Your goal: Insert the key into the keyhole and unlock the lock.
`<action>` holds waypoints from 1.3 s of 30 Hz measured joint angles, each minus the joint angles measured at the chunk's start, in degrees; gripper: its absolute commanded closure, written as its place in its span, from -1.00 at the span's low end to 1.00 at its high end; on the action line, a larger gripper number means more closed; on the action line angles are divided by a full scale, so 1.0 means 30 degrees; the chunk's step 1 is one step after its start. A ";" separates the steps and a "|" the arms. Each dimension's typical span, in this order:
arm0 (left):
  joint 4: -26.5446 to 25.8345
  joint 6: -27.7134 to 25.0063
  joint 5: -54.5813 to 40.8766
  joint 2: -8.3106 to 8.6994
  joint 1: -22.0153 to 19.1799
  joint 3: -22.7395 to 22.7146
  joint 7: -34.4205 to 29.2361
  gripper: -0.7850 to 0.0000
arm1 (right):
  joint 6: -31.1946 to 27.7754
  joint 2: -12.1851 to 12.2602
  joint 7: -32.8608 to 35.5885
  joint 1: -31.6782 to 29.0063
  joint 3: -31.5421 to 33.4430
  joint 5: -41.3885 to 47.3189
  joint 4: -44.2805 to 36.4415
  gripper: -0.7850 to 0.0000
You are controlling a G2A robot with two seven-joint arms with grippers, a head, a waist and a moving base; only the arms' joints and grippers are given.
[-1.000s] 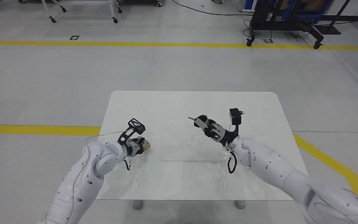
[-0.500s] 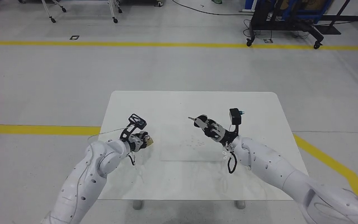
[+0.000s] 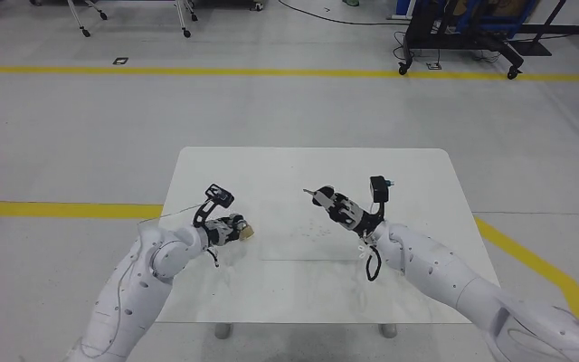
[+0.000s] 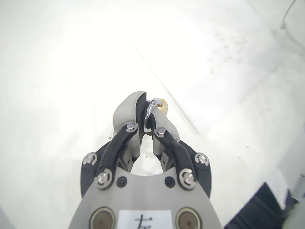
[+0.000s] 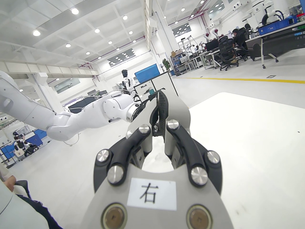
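Lock (image 4: 164, 106): brass body, silver shackle (image 4: 150, 110).

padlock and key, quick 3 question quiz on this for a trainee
1. True or false: the key is inside the padlock.
2. What is the right gripper shut on? A) key B) padlock C) nothing
3. Fill in: the brass padlock is clamped by the ___ gripper.
Key: 1 false, they are held apart over the table; 2 A; 3 left gripper.
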 measured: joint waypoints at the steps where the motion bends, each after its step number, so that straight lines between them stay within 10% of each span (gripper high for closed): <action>1: 0.1225 -0.0368 -0.3003 -0.0172 -0.0683 0.0068 -0.0642 1.00 | -0.0046 -0.0126 0.0337 -0.0072 0.0107 0.0289 -0.0135 1.00; 9: 0.7450 -0.2294 -1.6079 -0.1099 -0.4182 0.1108 -0.4310 1.00 | -0.0518 -0.1228 0.1694 0.0124 0.0413 0.1653 -0.0007 1.00; 20: 0.7208 -0.2080 -1.5559 -0.1145 -0.3969 0.1128 -0.4101 1.00 | 0.0197 -0.1352 0.2562 -0.0259 0.0684 0.2426 -0.0480 1.00; 29: 1.0106 0.4957 -2.4018 -0.2021 -0.5660 0.2048 -0.7129 1.00 | 0.0966 -0.1652 0.3920 -0.0978 0.2123 0.3298 -0.1249 1.00; 39: 1.1000 0.7439 -2.4898 -0.2617 -0.7233 0.3035 -0.7288 1.00 | -0.0419 -0.1404 0.3660 -0.2796 0.4089 0.6835 -0.2031 1.00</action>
